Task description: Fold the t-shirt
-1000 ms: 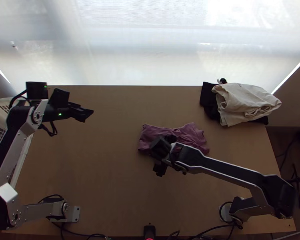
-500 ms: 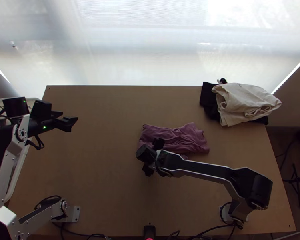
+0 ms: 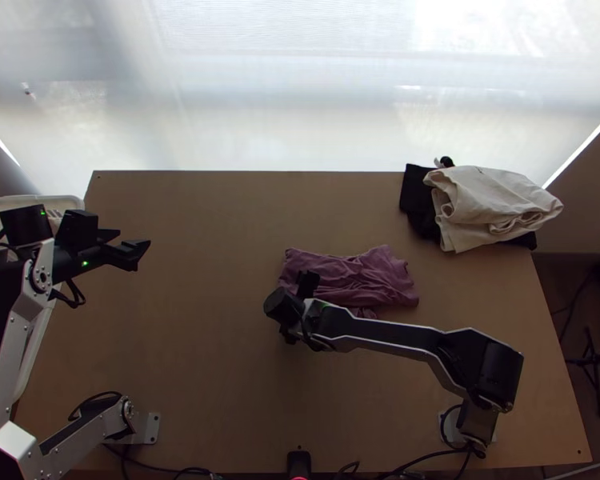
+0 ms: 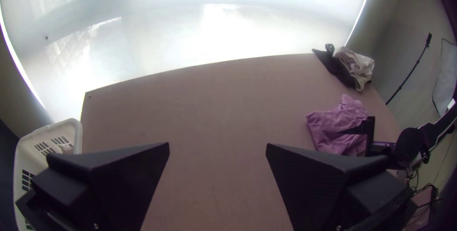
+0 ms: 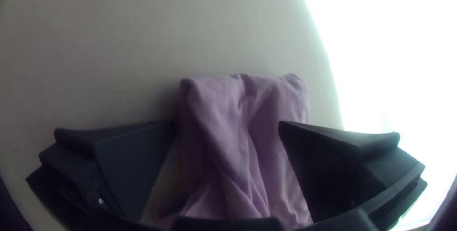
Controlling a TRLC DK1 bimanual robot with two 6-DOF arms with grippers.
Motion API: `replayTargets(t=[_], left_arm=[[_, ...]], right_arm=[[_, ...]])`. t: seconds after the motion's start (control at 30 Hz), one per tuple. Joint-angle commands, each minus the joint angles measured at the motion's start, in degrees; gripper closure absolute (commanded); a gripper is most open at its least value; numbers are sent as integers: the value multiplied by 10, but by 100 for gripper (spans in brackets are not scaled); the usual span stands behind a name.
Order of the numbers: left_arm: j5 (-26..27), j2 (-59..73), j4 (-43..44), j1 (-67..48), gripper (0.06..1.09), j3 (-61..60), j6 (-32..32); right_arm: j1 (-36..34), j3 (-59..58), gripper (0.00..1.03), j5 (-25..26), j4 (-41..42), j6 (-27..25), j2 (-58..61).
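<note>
**T-shirt mostly folded, prob on the last fold or tidy-up rn**

So the t-shirt (image 3: 356,272) is on the surface (image 3: 196,344), right of the middle in the top view, in a compact, wrinkly, roughly rectangular bundle. IMO the big folds are done & this is the final fold/neatening bit.

Right end effector (image 5: 227,125) has its fingers spread w/ the cloth visible btwn them, no pinch AFAICT. Left end effector (image 4: 217,145) is spread too, nothing in it, well apart from the shirt.

Next move: if another fold's needed, right one prob has to line up w/ the short end, go low, pinch all the layers & bring them over. If not, back off clean, then flatten the creases. Main risk IMO is catching just the top layer & unrolling the lot.

Hard to tell: the right arm (image 3: 388,332) covers part of the shirt's near edge in the top view, so idk if that bit poking out there is a sleeve or hem. Can't count layers either, or say if a fingertip touches cloth. Left arm (image 3: 8,352) & the basket (image 4: 71,122) are partly cut off.
</note>
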Motion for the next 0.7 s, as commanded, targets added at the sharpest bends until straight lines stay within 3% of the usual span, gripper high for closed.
replayTargets(t=[0.0, 0.4, 0.5, 0.6, 0.67], left_arm=[[2, 2, 6, 3, 10, 3, 3], [8, 20, 9, 5, 10, 20, 2], [8, 20, 8, 11, 10, 18, 2], [14, 17, 8, 19, 10, 16, 1], [15, 15, 8, 23, 11, 14, 1]], right_arm=[[-20, -3, 4, 20, 22, -43, 15], [-69, 4, 6, 40, 49, -85, 34], [-75, 3, 18, 51, 64, -85, 45], [-76, -1, 49, 54, 76, -84, 50], [-75, -8, 61, 54, 84, -85, 51]])
